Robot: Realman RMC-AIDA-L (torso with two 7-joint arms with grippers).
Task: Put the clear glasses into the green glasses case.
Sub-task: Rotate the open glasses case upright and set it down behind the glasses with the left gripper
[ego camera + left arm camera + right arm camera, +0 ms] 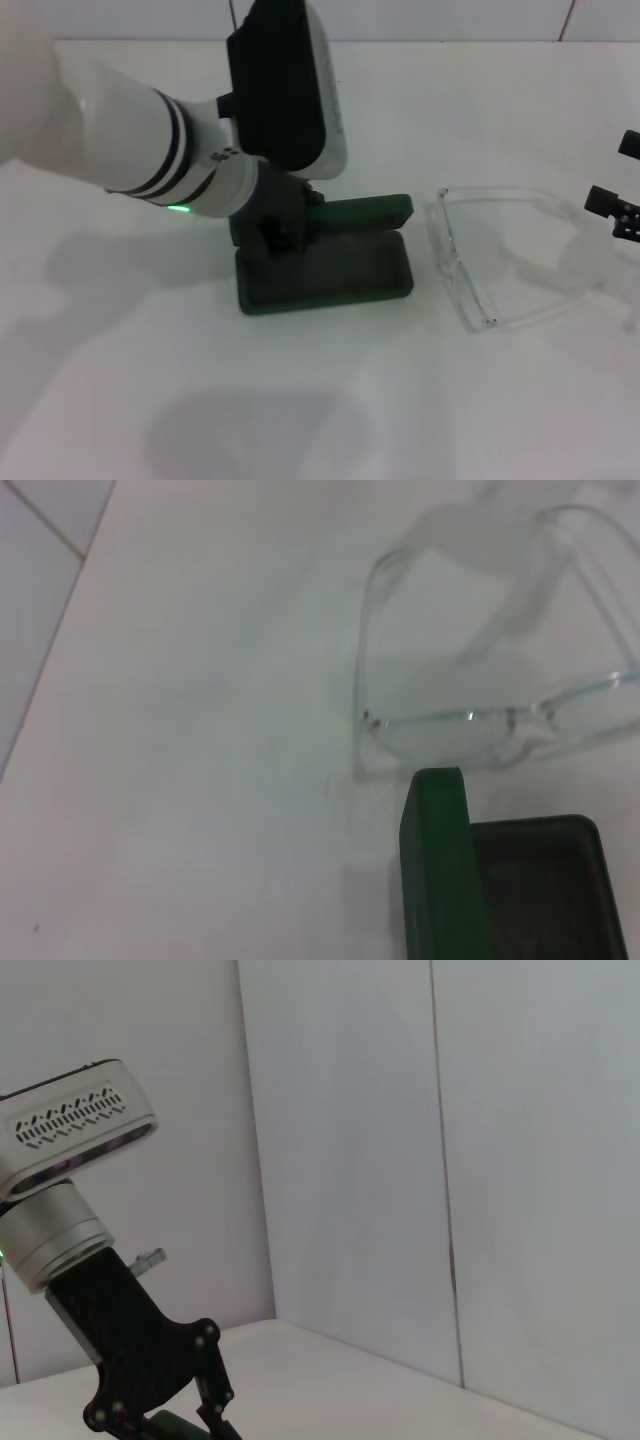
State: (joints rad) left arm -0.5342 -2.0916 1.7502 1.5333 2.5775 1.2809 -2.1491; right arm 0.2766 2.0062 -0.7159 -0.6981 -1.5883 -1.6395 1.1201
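My left gripper [285,225] is down at the green glasses case [330,270], at the lid end on its left side, and its jaws are part open. The case lies open on the white worktop [300,400]. The clear glasses [500,255] lie just right of it. My right gripper [615,205] waits near them at the right edge.
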